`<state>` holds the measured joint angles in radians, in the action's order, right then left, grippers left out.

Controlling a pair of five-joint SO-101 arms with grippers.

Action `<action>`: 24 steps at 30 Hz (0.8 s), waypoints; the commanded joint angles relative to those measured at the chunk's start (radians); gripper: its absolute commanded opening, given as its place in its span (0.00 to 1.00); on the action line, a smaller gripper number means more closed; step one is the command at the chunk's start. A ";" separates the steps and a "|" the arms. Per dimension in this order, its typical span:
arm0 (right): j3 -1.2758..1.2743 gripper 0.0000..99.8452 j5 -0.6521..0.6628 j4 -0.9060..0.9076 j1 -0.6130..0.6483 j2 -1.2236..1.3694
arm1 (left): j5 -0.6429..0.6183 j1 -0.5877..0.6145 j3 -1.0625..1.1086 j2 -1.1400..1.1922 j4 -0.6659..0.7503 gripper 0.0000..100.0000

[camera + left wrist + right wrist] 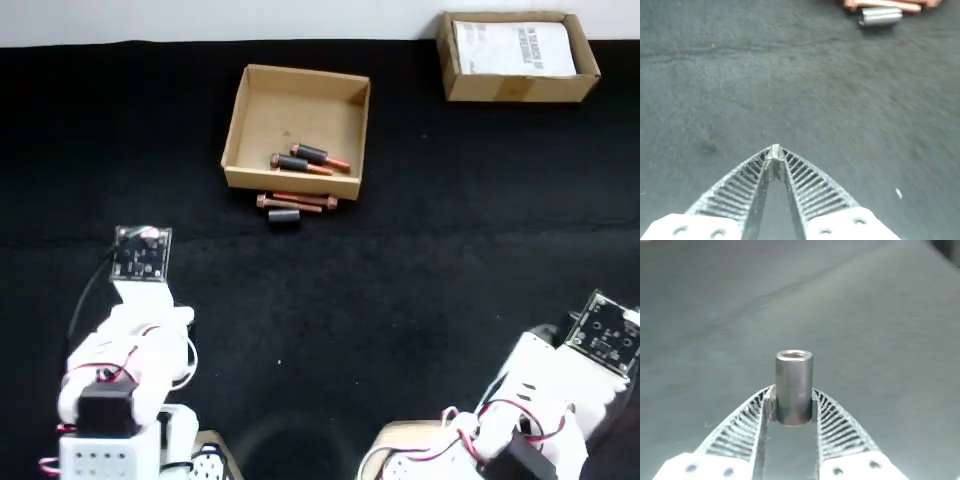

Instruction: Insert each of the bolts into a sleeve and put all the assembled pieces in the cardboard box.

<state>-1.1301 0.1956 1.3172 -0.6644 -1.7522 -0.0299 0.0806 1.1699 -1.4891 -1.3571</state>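
Four bolts and four sleeves; two of each are joined as assembled pieces [320,157], lying side by side inside the open cardboard box [250,120] at 12 o'clock in the high view, toward its 5 o'clock corner; two bare bolts [295,202], copper-coloured, lie flat and parallel just outside the box's near wall, with one loose sleeve [284,215] on its side just beside them at their 6 o'clock; the surface [450,260] is covered in black cloth, a strip of white wall [200,20] runs along its far edge, and a second cardboard box [520,90] holding a printed sheet sits at 2 o'clock; the left arm [125,350] is at 7 o'clock, the right arm [540,400] at 5 o'clock; the right hand [793,392] grips the held sleeve [794,372], a dark grey metal cylinder standing upright between the fingers, open bore on top; the left hand [774,152] is closed tip to tip, holding nothing, above bare cloth
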 commanded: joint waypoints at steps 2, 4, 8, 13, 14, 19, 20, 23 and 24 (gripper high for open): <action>-0.114 0.01 0.081 -0.122 -0.107 -0.079 | -0.106 -0.093 -0.420 0.363 -0.141 0.01; -0.162 0.01 0.086 -0.162 -0.128 -0.081 | -0.178 -0.145 -0.565 0.529 -0.198 0.01; -0.249 0.01 0.086 -0.228 -0.176 -0.079 | -0.351 -0.237 -0.792 0.812 -0.264 0.01; -0.320 0.01 0.086 -0.288 -0.282 -0.079 | -0.525 -0.311 -0.975 1.115 -0.270 0.01; -0.329 0.01 0.087 -0.295 -0.305 -0.079 | -0.563 -0.312 -1.010 1.176 -0.267 0.02; -0.378 0.01 0.087 -0.344 -0.407 -0.079 | -0.718 -0.309 -1.228 1.500 -0.244 0.20; -0.387 0.01 0.087 -0.349 -0.423 -0.079 | -0.733 -0.309 -1.282 1.563 -0.245 0.23; -0.398 0.01 0.089 -0.352 -0.466 -0.079 | -0.775 -0.309 -1.457 1.748 -0.244 0.26; -0.398 0.01 0.089 -0.352 -0.475 -0.079 | -0.789 -0.309 -1.517 1.808 -0.242 0.25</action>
<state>-1.5336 0.2723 0.9889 -1.1001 -1.8197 -0.7787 -0.2156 -0.1680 0.1803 -1.6134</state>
